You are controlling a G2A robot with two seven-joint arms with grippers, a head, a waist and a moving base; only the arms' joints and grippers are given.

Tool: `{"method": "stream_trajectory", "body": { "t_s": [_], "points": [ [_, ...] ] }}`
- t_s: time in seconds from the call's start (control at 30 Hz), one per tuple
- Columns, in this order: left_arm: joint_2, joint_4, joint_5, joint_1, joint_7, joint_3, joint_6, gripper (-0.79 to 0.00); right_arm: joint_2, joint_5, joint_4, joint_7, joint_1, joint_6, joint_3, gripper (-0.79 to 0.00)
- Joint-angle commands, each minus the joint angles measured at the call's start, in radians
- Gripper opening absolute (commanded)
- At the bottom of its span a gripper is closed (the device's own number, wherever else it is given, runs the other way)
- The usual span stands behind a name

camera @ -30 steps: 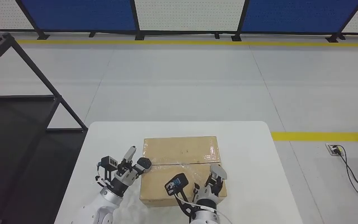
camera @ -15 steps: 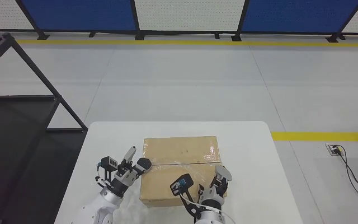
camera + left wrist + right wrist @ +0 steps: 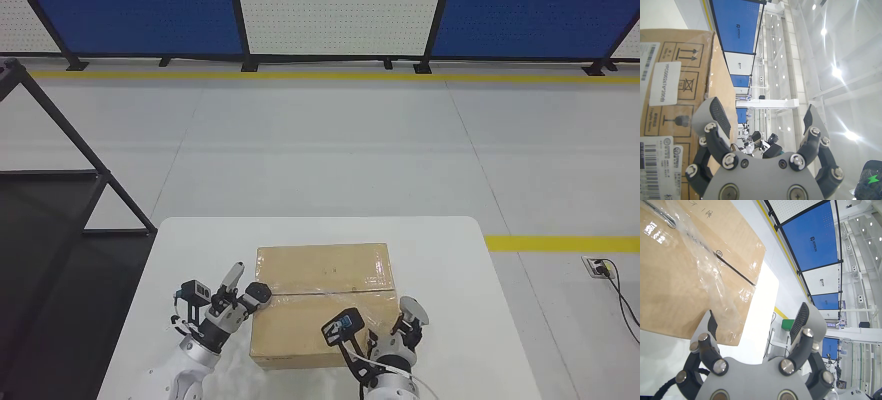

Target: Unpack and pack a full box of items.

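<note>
A shut brown cardboard box (image 3: 322, 290) lies in the middle of the white table, with crumpled clear tape along its centre seam (image 3: 715, 256). My left gripper (image 3: 243, 284) stands open beside the box's left end, close to the labelled side wall (image 3: 677, 75); nothing is between its fingers (image 3: 720, 115). Over the box's near right corner my right gripper (image 3: 408, 318) is open and holds nothing. In the right wrist view one finger (image 3: 712, 324) overlaps the box's edge (image 3: 687, 275) and the other (image 3: 802, 317) is off it, over the table.
Bare white table (image 3: 450, 280) lies to the right of the box and behind it. A black metal frame (image 3: 60, 200) stands off the table's left side. Blue and white partitions (image 3: 140, 25) line the far floor.
My right gripper has slid to the right, from over the box's near right part to its right corner. The left gripper and the box have stayed put.
</note>
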Motion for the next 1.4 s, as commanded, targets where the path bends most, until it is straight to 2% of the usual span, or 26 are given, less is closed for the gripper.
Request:
{"method": "stream_trajectory", "body": {
  "t_s": [0.0,0.27,0.3,0.37,0.43,0.47,0.5,0.6,1.0,1.37],
  "points": [
    [0.000,0.000,0.000,0.000,0.000,0.001,-0.001,0.000,-0.002,0.000,-0.003,-0.010,-0.007,-0.001,0.010,0.000],
    [0.001,-0.002,0.000,0.002,0.002,0.002,-0.002,0.000,-0.013,0.010,0.000,-0.053,-0.022,-0.002,0.044,0.000],
    [0.001,-0.003,0.001,0.003,0.003,0.001,-0.002,0.000,-0.014,0.014,0.001,-0.058,-0.023,-0.005,0.047,-0.025],
    [0.001,-0.005,0.000,0.004,0.005,0.001,-0.003,0.000,-0.016,0.015,0.002,-0.066,-0.023,-0.012,0.051,-0.397],
    [0.002,-0.006,0.000,0.006,0.005,0.000,-0.003,0.000,-0.020,0.017,0.006,-0.071,-0.021,-0.020,0.056,-0.465],
    [0.002,-0.007,0.000,0.007,0.005,-0.001,-0.003,0.000,-0.022,0.018,0.007,-0.074,-0.020,-0.023,0.057,-0.539],
    [0.002,-0.007,-0.002,0.007,0.004,-0.001,-0.004,0.000,-0.024,0.017,0.009,-0.076,-0.018,-0.026,0.058,-0.576],
    [0.002,-0.007,-0.004,0.008,0.004,-0.003,-0.006,0.000,-0.029,0.019,0.013,-0.078,-0.013,-0.037,0.063,-0.785],
    [0.004,-0.009,-0.008,0.009,0.001,-0.005,-0.006,0.000,-0.046,0.043,0.013,-0.099,-0.008,-0.092,0.083,-0.785],
    [0.004,0.001,-0.012,0.000,0.003,0.000,-0.003,0.000,-0.054,0.124,-0.066,-0.108,-0.034,-0.185,0.118,-0.785]
  ]
}}
